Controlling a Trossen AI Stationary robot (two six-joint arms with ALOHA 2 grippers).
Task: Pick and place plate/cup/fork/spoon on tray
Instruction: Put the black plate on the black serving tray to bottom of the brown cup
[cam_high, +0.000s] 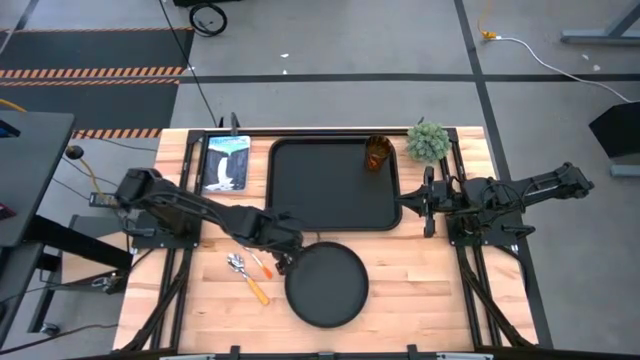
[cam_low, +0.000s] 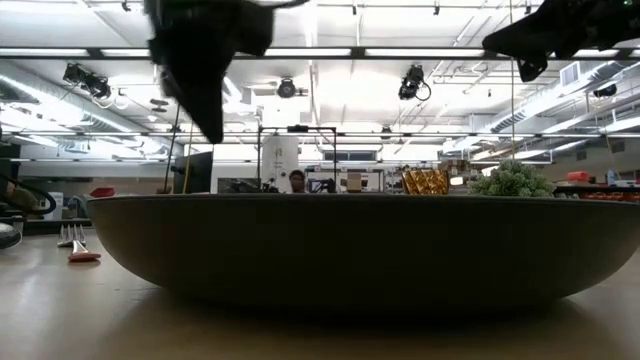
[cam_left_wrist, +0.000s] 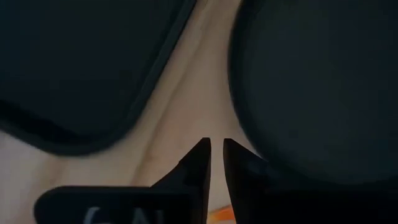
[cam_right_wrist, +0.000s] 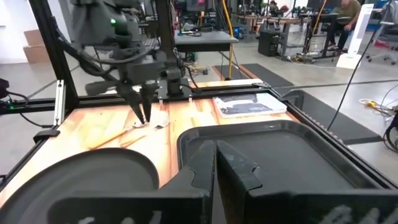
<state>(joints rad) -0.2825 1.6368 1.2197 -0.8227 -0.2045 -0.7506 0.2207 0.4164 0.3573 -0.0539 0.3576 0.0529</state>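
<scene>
The round black plate (cam_high: 326, 285) lies flat on the wooden table near its front edge. It fills the low view (cam_low: 360, 250). The black tray (cam_high: 333, 185) lies behind it, with the amber cup (cam_high: 378, 153) standing in its far right corner. The spoon (cam_high: 245, 275) and the fork (cam_high: 263, 266) lie on the table left of the plate. My left gripper (cam_high: 284, 260) is shut and empty, above the bare wood between the tray and the plate's far left rim (cam_left_wrist: 216, 149). My right gripper (cam_high: 405, 207) is shut and empty at the tray's right edge (cam_right_wrist: 214, 158).
A printed booklet (cam_high: 226, 163) lies left of the tray at the back. A small green plant (cam_high: 428, 142) stands at the back right, beside the cup. Bare wood shows right of the plate and along the front edge.
</scene>
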